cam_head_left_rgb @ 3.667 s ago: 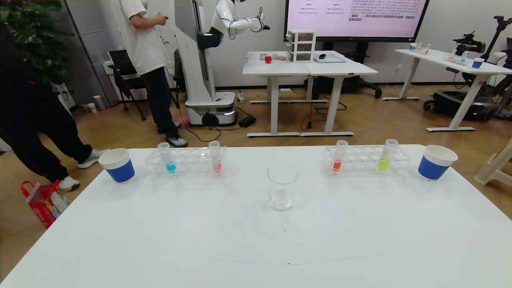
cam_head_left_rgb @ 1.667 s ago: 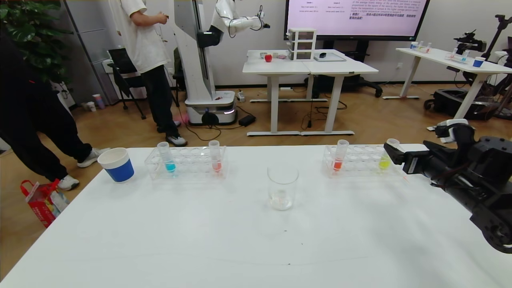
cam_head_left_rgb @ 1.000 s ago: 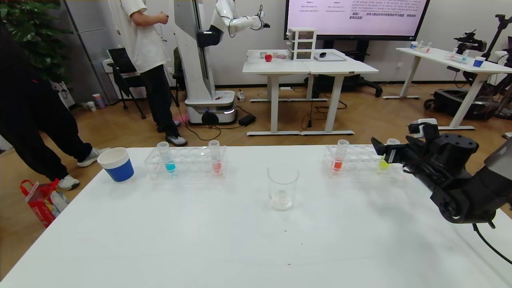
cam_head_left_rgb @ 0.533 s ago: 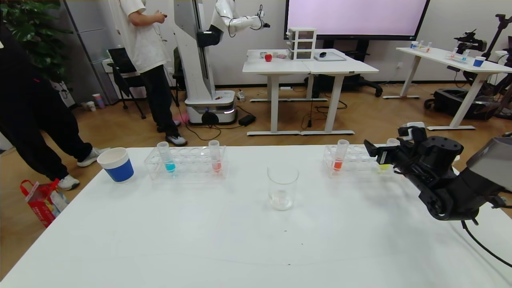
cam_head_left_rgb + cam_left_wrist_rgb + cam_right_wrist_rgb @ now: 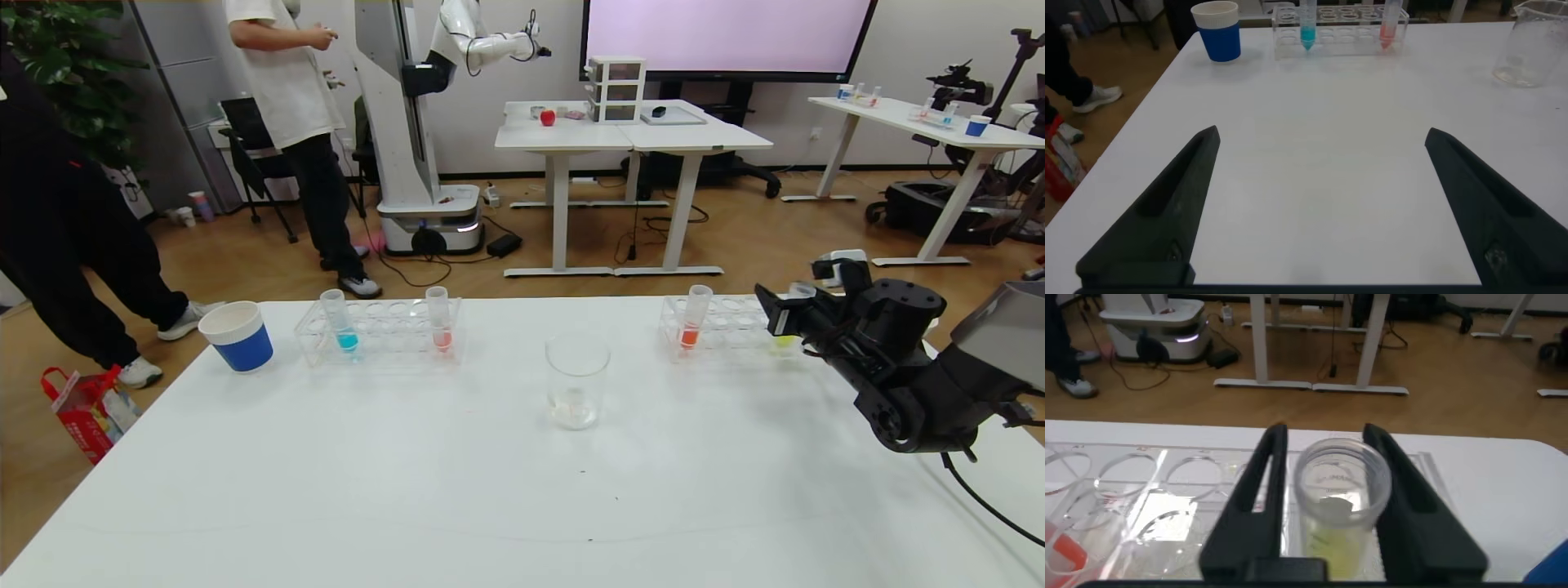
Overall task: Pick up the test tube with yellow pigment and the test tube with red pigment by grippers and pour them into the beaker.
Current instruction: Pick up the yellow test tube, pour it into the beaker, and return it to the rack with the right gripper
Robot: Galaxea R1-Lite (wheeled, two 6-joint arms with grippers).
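Observation:
The test tube with yellow pigment (image 5: 784,340) stands in the right clear rack (image 5: 727,331). My right gripper (image 5: 785,314) has its two black fingers closing around the tube's top; the wrist view shows the tube (image 5: 1341,490) between them (image 5: 1324,433), still seated in the rack. The test tube with red pigment (image 5: 441,325) stands in the left rack (image 5: 380,335), also seen in the left wrist view (image 5: 1389,23). The beaker (image 5: 577,380) stands empty at the table's middle. My left gripper (image 5: 1319,139) is open and empty, low over the near left table, outside the head view.
An orange-red tube (image 5: 692,320) stands at the right rack's left end. A turquoise tube (image 5: 343,325) stands in the left rack. A blue-and-white paper cup (image 5: 238,336) sits far left. People and another robot stand beyond the table.
My right arm came in from the right and reached the yellow tube. Its fingers now sit on both sides of the tube's top. The tube has stayed in the rack.

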